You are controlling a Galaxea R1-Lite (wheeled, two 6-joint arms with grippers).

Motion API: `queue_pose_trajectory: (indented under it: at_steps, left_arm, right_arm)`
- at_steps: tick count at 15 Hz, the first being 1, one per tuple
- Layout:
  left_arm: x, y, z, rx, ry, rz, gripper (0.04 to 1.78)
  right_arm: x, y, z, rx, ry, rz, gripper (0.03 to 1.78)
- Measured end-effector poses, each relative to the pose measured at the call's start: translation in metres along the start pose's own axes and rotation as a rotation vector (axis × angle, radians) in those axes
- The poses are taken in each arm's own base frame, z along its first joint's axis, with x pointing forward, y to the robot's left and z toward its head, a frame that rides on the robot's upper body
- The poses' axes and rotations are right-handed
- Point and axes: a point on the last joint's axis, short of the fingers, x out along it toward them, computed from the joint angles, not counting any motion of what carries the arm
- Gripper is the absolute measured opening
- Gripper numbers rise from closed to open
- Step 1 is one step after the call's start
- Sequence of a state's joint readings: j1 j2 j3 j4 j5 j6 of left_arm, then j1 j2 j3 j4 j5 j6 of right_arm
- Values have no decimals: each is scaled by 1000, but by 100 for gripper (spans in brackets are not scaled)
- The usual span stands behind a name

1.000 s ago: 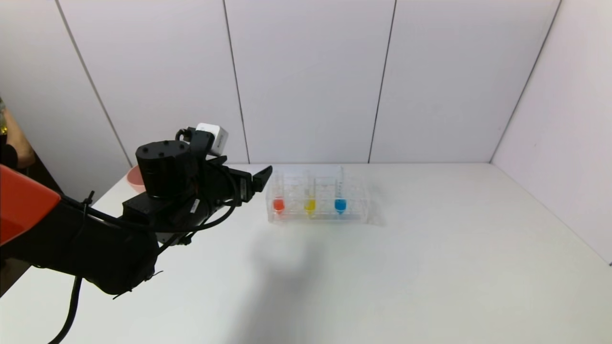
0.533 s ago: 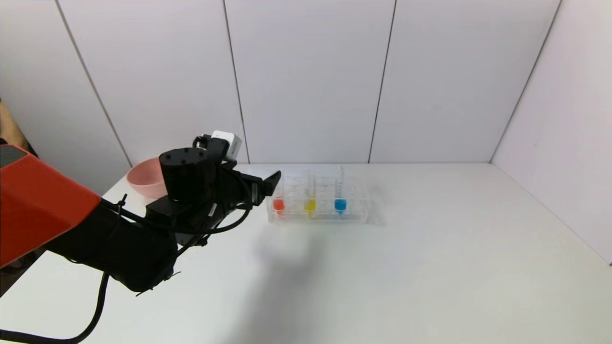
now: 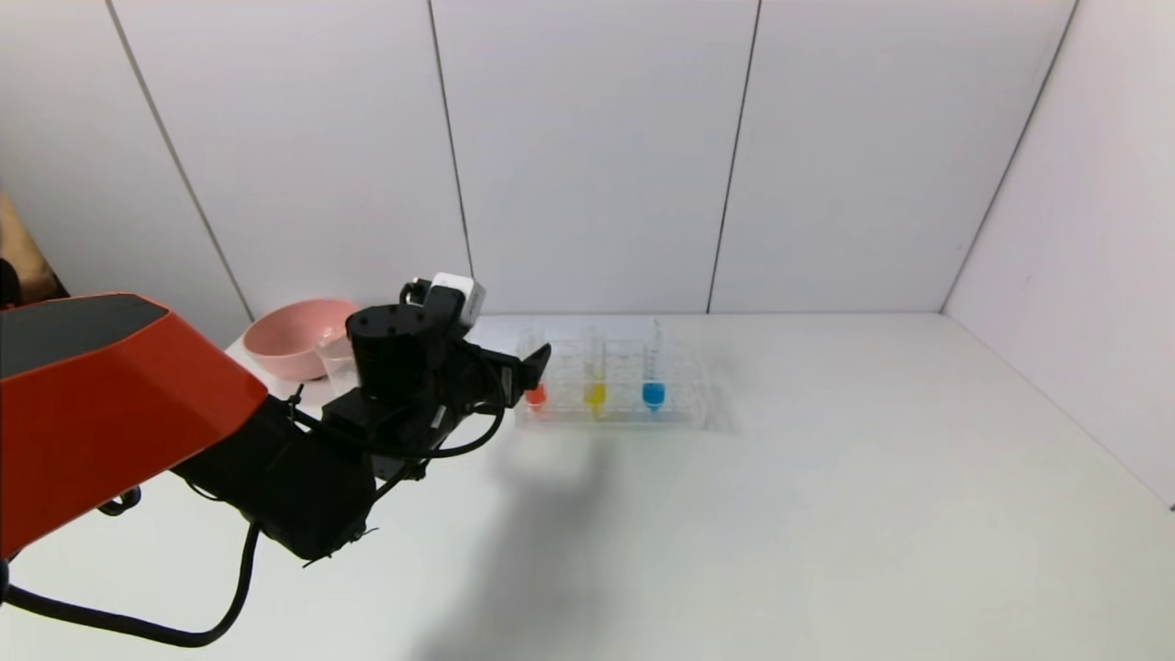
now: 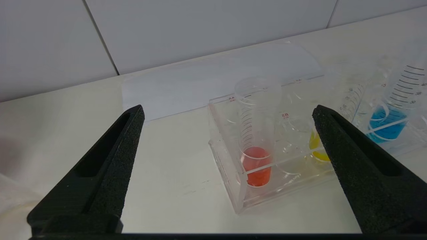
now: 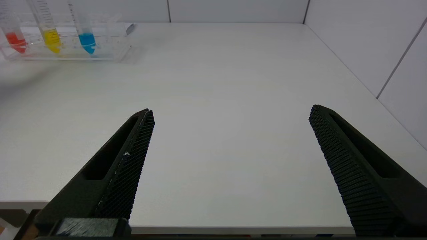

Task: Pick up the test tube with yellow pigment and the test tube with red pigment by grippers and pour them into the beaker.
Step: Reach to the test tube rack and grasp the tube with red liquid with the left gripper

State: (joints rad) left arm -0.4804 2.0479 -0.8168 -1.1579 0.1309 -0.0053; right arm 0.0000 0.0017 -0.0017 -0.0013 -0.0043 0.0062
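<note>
The red-pigment tube (image 3: 535, 396) stands at the left end of a clear rack (image 3: 679, 415), with the yellow-pigment tube (image 3: 595, 393) beside it. My left gripper (image 3: 532, 363) is open and empty, just short of the rack's left end at tube height. In the left wrist view the red tube (image 4: 256, 165) sits between the open jaws (image 4: 228, 113), farther off, and the yellow tube (image 4: 316, 150) is partly hidden by one finger. The beaker (image 3: 336, 364) stands by the pink bowl, partly hidden by my left arm. My right gripper (image 5: 230, 113) is open and empty over the table's near edge.
A blue-liquid tube (image 3: 653, 393) stands third in the rack, also in the right wrist view (image 5: 87, 41). A pink bowl (image 3: 298, 336) sits at the table's far left. A white sheet (image 4: 213, 80) lies behind the rack. The wall runs close behind.
My left arm has moved right and down toward the rack's left end, open all along. This uncovered the pink bowl and the beaker beside it.
</note>
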Motion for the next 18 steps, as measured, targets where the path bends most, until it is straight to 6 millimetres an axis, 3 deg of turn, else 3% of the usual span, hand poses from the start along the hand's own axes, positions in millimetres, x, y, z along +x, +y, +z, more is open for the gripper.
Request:
queue_pose_trajectory:
  at_steps: [18]
  left_arm:
    - [20,-3,-23,0,40,-10,172]
  right_arm:
    - [0,0,0,0,0,0,170]
